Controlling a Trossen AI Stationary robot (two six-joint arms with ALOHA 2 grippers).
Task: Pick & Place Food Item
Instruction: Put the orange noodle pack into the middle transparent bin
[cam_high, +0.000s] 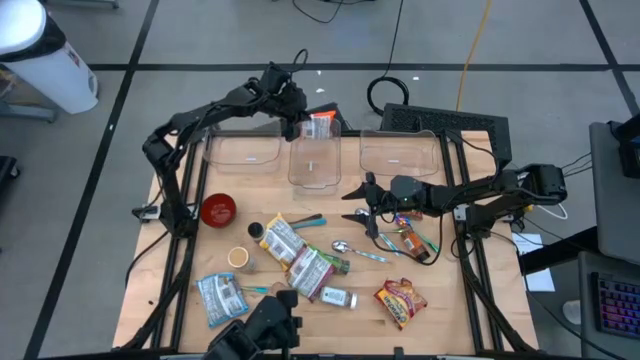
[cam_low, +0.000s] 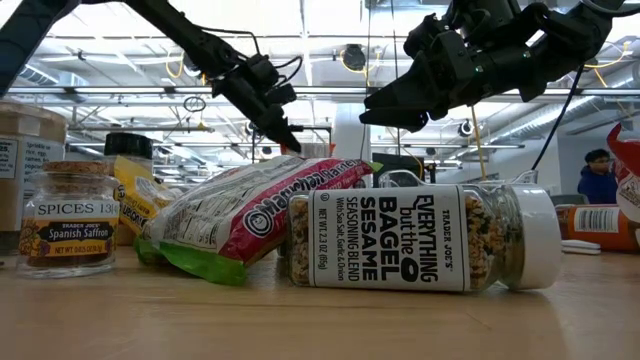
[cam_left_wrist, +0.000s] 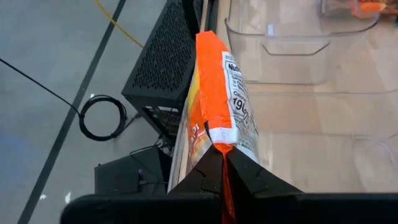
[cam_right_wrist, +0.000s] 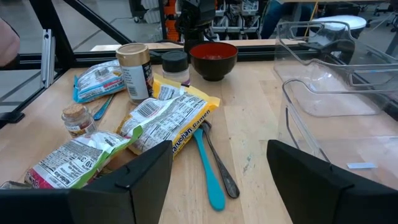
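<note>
2 arms are in play, but only my left gripper (cam_high: 313, 128) carries anything: its fingers (cam_left_wrist: 245, 177) are pinched tight on the bottom seam of an orange snack packet (cam_left_wrist: 217, 99), which stands up from the tips. In the high view that packet hangs over the far rim of the middle clear bin (cam_high: 315, 165), with 1 more clear bin on each side of the gripper.

My worry is the hold. I have only a thin edge of film, so I judge the packet could swing or slip out if I move sharply, and letting go this close to the rim could tip it over the back onto the floor rather than inside.

My right gripper (cam_high: 362, 203) waits with fingers spread wide and nothing in them, hovering well above the table, the teal utensil (cam_right_wrist: 208, 174) and yellow packet (cam_right_wrist: 171, 121) lying ahead of it.
</note>
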